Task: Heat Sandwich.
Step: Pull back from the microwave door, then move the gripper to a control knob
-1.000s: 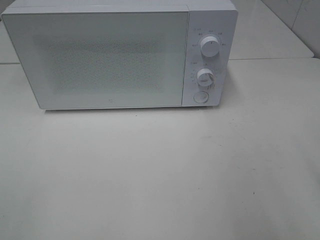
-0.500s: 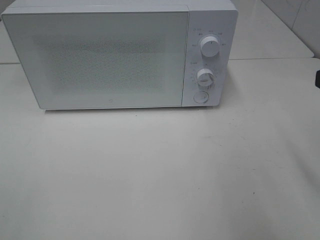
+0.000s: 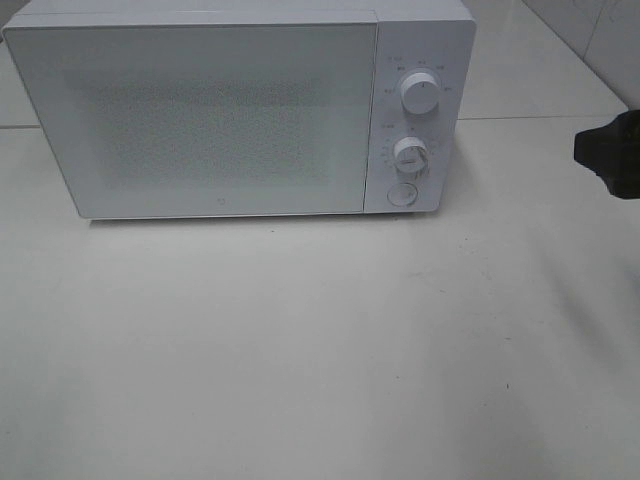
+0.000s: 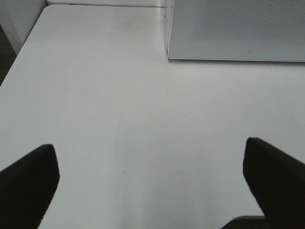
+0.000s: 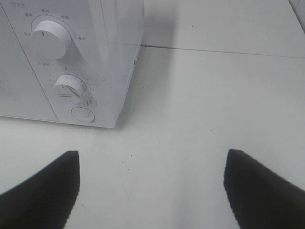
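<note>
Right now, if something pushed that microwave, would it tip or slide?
Probably heavy: the microwave is a big, wide box, so tipping seems unlikely. It sits flat on the smooth table, so a firm push might slide it.

quick count from where i'm standing: one boxy white microwave oven (image 3: 220,110), two round white plastic dials, upper dial (image 3: 420,94) and lower dial (image 3: 410,153), one small round white button (image 3: 401,194), one flat white table (image 3: 320,350), two black grippers, left gripper (image 4: 148,144) and right gripper (image 5: 152,152).
</note>
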Motion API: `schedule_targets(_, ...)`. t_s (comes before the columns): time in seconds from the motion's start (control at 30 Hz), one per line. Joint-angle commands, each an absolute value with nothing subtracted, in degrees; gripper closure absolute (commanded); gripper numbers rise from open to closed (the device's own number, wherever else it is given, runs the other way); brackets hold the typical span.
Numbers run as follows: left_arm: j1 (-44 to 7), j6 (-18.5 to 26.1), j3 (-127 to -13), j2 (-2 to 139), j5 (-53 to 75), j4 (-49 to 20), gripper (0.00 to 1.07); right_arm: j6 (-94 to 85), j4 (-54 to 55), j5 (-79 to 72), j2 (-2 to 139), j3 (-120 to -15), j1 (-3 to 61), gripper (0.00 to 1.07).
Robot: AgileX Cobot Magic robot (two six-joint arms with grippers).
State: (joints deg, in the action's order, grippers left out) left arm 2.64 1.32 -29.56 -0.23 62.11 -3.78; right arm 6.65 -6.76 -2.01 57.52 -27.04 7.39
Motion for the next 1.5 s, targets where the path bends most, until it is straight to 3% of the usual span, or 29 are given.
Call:
schedule_targets(0.03,2.81,1.2,-29.51,-1.6,61.54,-3.95,0.09,7.33,-6.99,-6.47,60.5,-26.99,6.93,0.32)
schedule_targets(0.4,2.81,1.2,-29.51,-1.6,61.54,-3.95,0.09,7.05,-5.9,-19.42,70.65,-26.99,7.05,0.32)
schedule_targets(0.57,2.81,1.2,-29.51,-1.6,61.54,-3.95,0.09,1.72,0.74,-25.04,75.29,-26.99,8.25,0.32)
schedule_targets(0.93,2.81,1.2,-29.51,-1.6,61.54,-3.95,0.09,-17.59,23.66,-41.71,85.66,-26.99,21.08,0.32)
schedule_targets(1.27,2.81,1.2,-29.51,-1.6,61.54,-3.95,0.09,-17.99,32.83,-58.1,92.99,-27.04,30.88,0.32)
schedule_targets(1.5,2.81,1.2,-29.51,-1.6,61.54,-3.95,0.09,-17.99,36.15,-63.66,96.26,-27.04,34.32,0.32)
